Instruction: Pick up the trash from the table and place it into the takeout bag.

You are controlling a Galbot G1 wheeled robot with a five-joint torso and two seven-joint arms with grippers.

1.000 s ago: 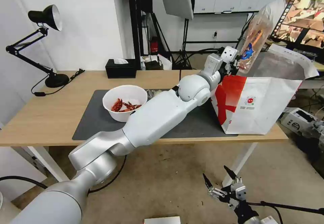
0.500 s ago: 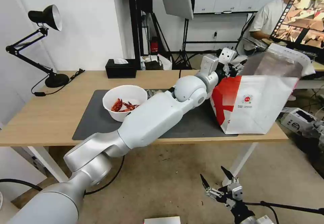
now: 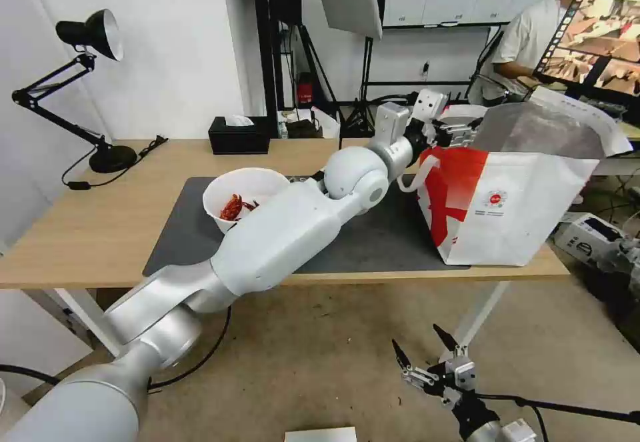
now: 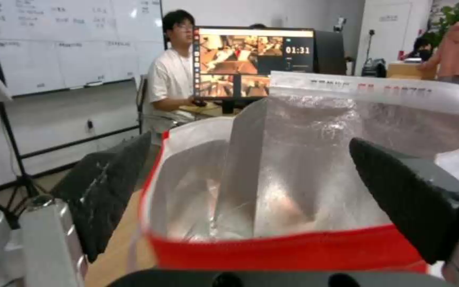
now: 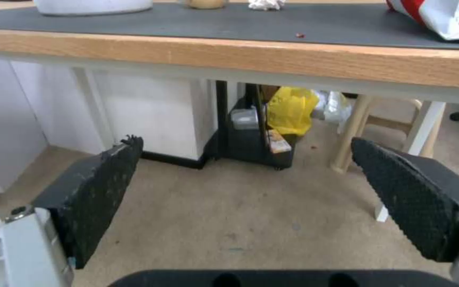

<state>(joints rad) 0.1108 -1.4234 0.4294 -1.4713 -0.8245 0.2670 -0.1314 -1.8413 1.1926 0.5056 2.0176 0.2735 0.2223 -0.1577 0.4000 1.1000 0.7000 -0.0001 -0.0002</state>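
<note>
While bowl of crayfish shells [image 3: 241, 203] is seen on worktop [image 3: 93, 229] mat, task is judged partly done. Beige ball [image 5: 204, 3] and crumpled tissue [image 5: 266, 4] are left on mat too. Left pincer [image 3: 453, 130], spread and empty, is held at takeout bag [image 3: 507, 209] mouth. Right pincer [image 3: 427, 362], spread, is parked below worktop.

bowl [image 3: 241, 193] partly behind left arm, bag [image 4: 293, 167] contents blurred

Bowl [image 3: 245, 195] on mat [image 3: 187, 242] (table [image 3: 100, 229] mid); bag [image 3: 507, 209] at rt end.
</note>
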